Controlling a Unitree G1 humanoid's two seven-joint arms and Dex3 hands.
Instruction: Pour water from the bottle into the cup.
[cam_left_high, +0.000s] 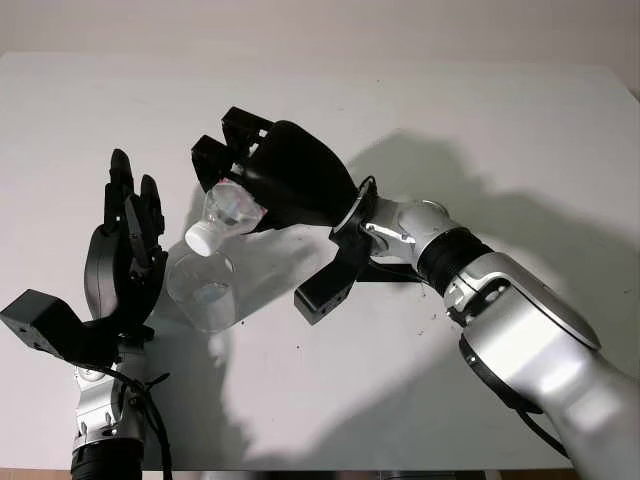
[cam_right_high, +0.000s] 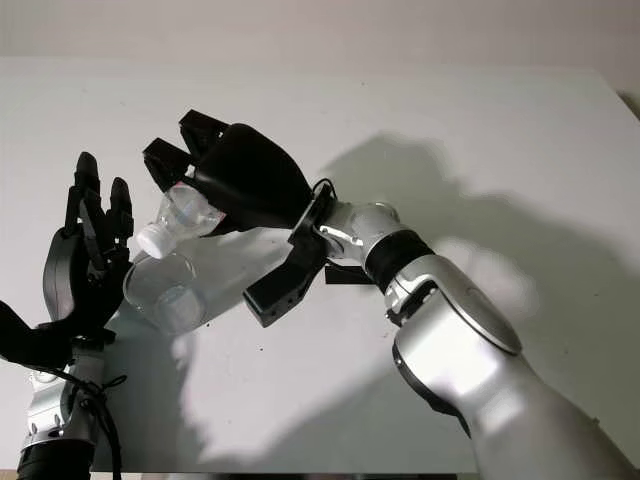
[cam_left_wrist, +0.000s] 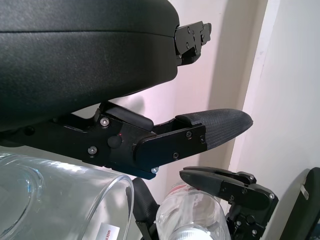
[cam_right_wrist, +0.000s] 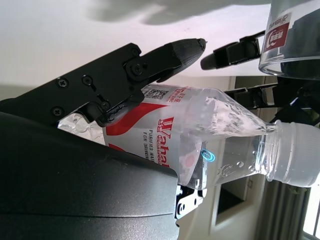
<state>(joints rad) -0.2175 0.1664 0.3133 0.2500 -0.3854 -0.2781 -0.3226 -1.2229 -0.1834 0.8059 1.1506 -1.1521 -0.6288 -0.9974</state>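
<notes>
My right hand (cam_left_high: 238, 165) is shut on a clear plastic water bottle (cam_left_high: 232, 208) with a red and white label (cam_right_wrist: 150, 125). It holds the bottle tilted down to the left above the table. The white cap (cam_left_high: 203, 238) is on the bottle's neck and hangs just over the rim of a clear glass cup (cam_left_high: 205, 290). The cup stands on the table, empty. My left hand (cam_left_high: 128, 235) is open right beside the cup on its left, fingers pointing up. The cup's rim (cam_left_wrist: 75, 190) sits close to this hand's palm.
The white table (cam_left_high: 480, 110) stretches back and to the right, with strong shadows from the arms. A flat black piece (cam_left_high: 392, 272) lies on the table under my right forearm. The table's near edge (cam_left_high: 330, 468) runs along the bottom.
</notes>
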